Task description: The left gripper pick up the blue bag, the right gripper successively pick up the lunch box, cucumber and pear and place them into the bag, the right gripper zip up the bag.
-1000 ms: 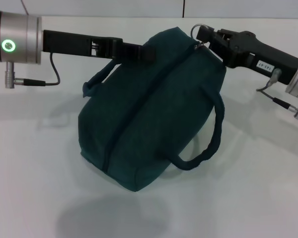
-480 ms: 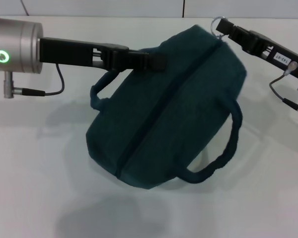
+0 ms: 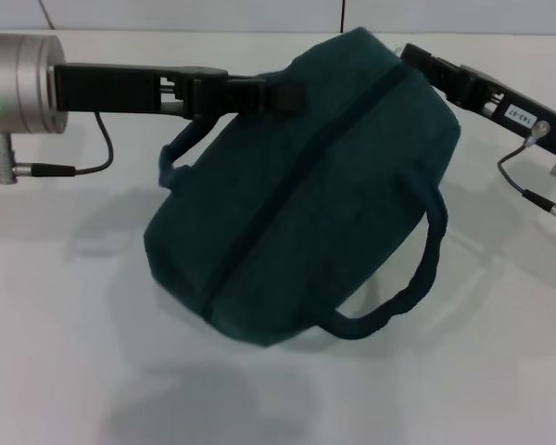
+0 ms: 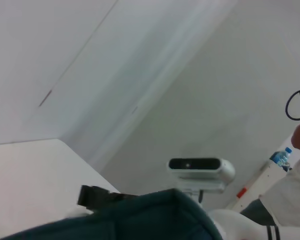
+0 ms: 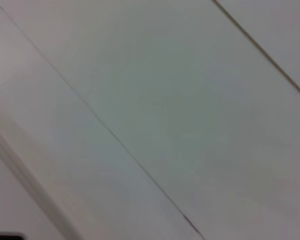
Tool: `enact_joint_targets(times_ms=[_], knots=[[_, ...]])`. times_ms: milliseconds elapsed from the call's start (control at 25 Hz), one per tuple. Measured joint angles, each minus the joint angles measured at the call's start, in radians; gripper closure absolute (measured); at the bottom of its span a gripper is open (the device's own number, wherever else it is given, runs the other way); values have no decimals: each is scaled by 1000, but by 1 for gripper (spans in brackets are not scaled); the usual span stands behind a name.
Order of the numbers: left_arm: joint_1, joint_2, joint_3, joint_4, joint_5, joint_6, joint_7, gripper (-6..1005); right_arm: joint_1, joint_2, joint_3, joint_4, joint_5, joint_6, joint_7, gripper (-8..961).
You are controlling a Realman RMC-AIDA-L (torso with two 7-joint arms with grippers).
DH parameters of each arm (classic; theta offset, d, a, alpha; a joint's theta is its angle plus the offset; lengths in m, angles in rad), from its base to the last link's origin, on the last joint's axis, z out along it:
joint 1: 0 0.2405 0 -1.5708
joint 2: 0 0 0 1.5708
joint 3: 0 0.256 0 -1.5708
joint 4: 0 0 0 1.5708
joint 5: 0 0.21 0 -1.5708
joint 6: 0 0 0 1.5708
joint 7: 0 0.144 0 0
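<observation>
The blue bag (image 3: 306, 204) hangs tilted above the white table (image 3: 65, 371), its zipper line running closed along the top. My left gripper (image 3: 280, 95) is shut on the bag's upper edge near the far handle (image 3: 171, 158). My right gripper (image 3: 415, 61) is opening at the bag's right end, where the zipper ends; the ring pull is hidden there. In the left wrist view the bag's fabric (image 4: 155, 220) fills the lower edge beside a black finger (image 4: 97, 196). The lunch box, cucumber and pear are out of view.
The bag's near handle (image 3: 417, 278) hangs loose on the right side. The bag's shadow (image 3: 195, 408) lies on the table below it. The left wrist view shows the right arm's wrist camera (image 4: 200, 171) and a water bottle (image 4: 280, 157). The right wrist view shows only wall.
The bag has swung and tilted, pulled up with the left gripper. The ring pull, seen before at the right gripper's tip, is now hidden.
</observation>
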Motion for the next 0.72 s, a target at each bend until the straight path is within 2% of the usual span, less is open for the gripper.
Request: enact_joint_targets(times_ms=[200, 400, 720], knots=[[-6, -2, 7, 0, 3, -46, 1, 942, -7, -4, 6, 2, 1, -20, 12, 809], [-18, -3, 10, -5, 20, -102, 1, 942, -37, -12, 54, 6, -6, -8, 10, 632], [-104, -19, 19, -105, 99, -242, 49, 943, -164, -55, 213, -1, -7, -57, -15, 446]])
